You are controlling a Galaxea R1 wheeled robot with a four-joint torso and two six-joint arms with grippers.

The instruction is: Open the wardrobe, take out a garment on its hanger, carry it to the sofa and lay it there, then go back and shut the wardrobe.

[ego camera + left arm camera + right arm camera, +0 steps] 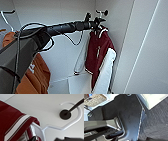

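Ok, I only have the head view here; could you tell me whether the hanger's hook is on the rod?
Observer: Yes. In the left wrist view the hanger's white hook curls around the dark rod, close to its round mount.
Operator: And how does the garment look up close?
Observer: The garment's maroon collar carries white stripes, right beside the hanger's neck.
Operator: Thanks. What does the right wrist view show?
Observer: Dark carpet, with a woven basket nearby.
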